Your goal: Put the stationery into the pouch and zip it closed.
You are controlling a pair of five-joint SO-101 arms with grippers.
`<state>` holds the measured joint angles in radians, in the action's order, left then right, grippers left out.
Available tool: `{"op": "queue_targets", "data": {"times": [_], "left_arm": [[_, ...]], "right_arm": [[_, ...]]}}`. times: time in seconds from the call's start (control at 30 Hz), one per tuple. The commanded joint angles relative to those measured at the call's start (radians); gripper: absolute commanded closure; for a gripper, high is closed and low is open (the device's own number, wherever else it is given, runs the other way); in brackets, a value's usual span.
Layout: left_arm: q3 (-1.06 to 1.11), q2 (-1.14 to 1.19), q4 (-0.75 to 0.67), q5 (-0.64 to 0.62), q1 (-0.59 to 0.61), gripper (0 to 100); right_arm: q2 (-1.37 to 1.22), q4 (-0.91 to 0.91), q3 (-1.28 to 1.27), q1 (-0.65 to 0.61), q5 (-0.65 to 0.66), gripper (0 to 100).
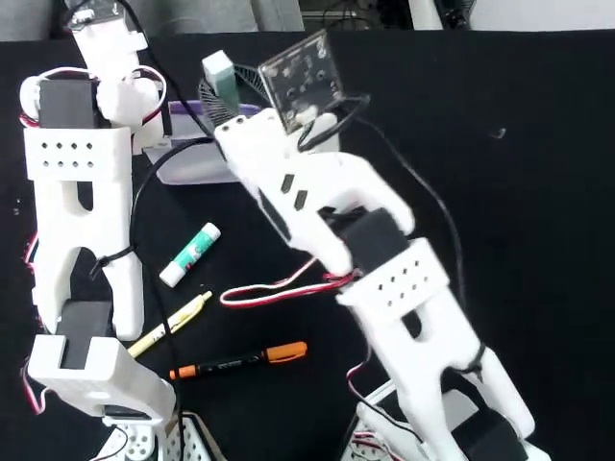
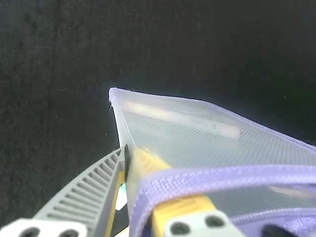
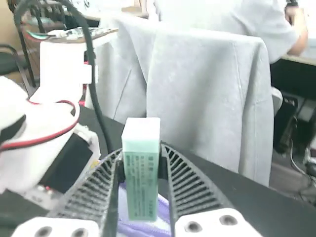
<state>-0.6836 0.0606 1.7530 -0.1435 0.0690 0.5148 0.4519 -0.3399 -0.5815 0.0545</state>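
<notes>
1. Pouch (image 2: 197, 133): one, of translucent mesh with a purple woven zip, held above the black tabletop (image 1: 538, 192). The left tool (image 2: 126, 160) pinches its edge near a corner.
2. Eraser (image 3: 141, 182): one pale green block with a white end, upright. It is clamped between the ribbed fingers of the right tool (image 3: 141, 150), just above the pouch's zip.
3. Glue stick (image 1: 190, 254): one. Yellow pen (image 1: 173, 324) and orange marker (image 1: 240, 362): two pens. All three lie flat, well apart from both tools.
</notes>
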Motion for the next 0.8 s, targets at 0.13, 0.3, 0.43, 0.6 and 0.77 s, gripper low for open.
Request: {"op": "queue_targets", "data": {"times": [0.13,0.3,0.43,0.6,0.77], "left_arm": [[0.01,-0.017,-0.021,-0.005,0.008,97],[0.076,-0.025,-0.074,-0.005,0.01,97],[0.077,-0.021,-0.074,-0.006,0.01,97],[0.079,-0.02,-0.074,-0.006,0.013,97],[0.076,-0.029,-0.072,-0.006,0.008,97]], "right_arm": [[0.085,-0.462,-0.317,-0.023,-0.034,98.8],[0.125,-0.675,-0.478,-0.026,-0.054,98.8],[0.125,-0.73,-0.536,-0.023,-0.057,98.5],[0.125,-0.732,-0.547,-0.023,-0.052,98.3],[0.093,-0.68,-0.541,-0.028,-0.058,88.4]]}}
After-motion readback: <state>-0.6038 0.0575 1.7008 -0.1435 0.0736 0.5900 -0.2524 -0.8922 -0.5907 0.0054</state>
